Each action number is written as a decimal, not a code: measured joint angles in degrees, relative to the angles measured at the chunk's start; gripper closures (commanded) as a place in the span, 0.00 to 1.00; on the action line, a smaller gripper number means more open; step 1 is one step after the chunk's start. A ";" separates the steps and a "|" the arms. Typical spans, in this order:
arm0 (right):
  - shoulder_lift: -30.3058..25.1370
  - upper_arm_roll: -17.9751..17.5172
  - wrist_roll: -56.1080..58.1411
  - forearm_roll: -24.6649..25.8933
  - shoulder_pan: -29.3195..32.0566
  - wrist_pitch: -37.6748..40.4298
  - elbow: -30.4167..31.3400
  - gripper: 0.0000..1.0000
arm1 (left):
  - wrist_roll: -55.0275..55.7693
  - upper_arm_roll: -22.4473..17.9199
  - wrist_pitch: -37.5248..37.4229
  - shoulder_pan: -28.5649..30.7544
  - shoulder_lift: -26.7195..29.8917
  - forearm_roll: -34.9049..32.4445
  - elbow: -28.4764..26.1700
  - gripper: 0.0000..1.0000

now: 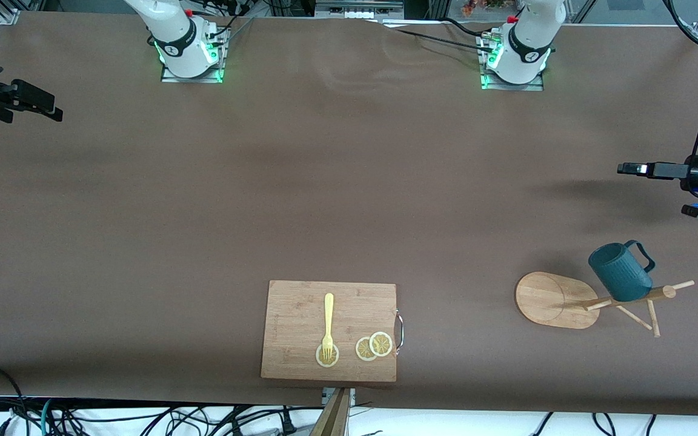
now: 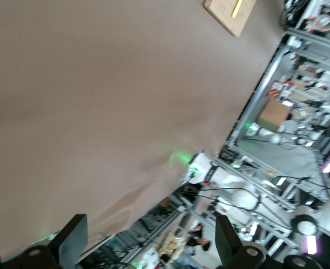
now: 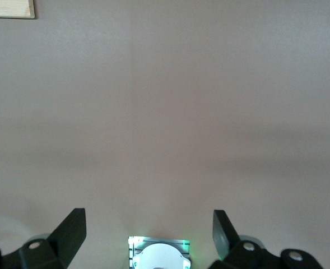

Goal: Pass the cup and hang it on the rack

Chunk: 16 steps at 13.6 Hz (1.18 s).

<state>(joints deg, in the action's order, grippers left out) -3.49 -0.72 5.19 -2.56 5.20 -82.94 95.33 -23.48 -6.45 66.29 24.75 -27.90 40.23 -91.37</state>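
Note:
The dark teal cup (image 1: 618,274) hangs tilted on a peg of the light wooden rack (image 1: 558,300), which stands toward the left arm's end of the table, near the front camera's edge. Neither gripper touches it. My left gripper (image 1: 626,168) hovers over bare tablecloth at that same end, apart from the rack, open and empty (image 2: 149,232). At the right arm's end my right gripper (image 1: 52,108) waits over the table's edge, also open with nothing between its fingers (image 3: 148,227). Cup and rack are out of both wrist views.
A rectangular wooden cutting board (image 1: 300,303) lies near the front edge at mid-table, carrying a yellow fork (image 1: 328,321) and lemon slices (image 1: 374,346). Its corner shows in the left wrist view (image 2: 232,14) and the right wrist view (image 3: 8,8). Brown cloth covers the table.

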 measured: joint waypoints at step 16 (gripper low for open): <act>0.07 -0.01 0.00 -0.01 -0.01 -0.12 0.84 0.00 | 9.44 5.22 10.53 -18.56 3.44 -36.07 21.74 0.00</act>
<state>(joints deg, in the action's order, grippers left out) -3.42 -0.72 5.19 -2.57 5.19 -83.06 96.17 -14.03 -1.22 76.82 6.20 -24.45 4.16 -69.62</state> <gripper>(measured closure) 0.000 0.000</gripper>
